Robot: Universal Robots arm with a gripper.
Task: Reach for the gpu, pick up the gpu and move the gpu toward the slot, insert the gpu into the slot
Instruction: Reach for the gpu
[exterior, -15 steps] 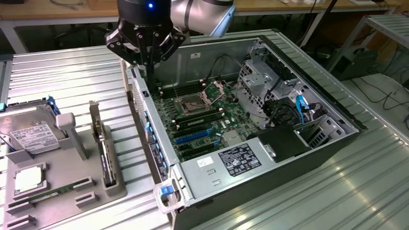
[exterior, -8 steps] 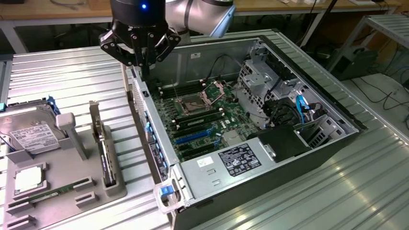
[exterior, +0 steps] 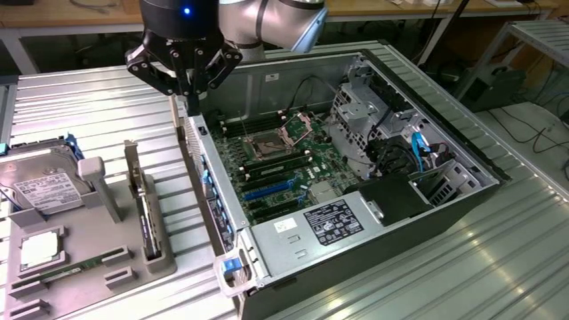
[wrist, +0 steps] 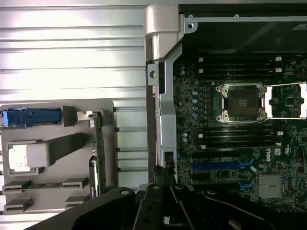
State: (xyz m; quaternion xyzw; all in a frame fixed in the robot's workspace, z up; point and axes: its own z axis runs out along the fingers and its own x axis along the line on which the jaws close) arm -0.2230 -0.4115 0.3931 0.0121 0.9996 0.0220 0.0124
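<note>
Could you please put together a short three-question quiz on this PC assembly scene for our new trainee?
1. True or false: the gpu sits in the blue slot, not in the grey holder tray.
2. The gripper hangs above: A) the blue slot; B) the computer case's side wall; C) the grey holder tray.
3. What is the gripper holding?
Key: 1 false, the gpu stands on edge in the grey holder tray; 2 B; 3 nothing, it is shut and empty.
</note>
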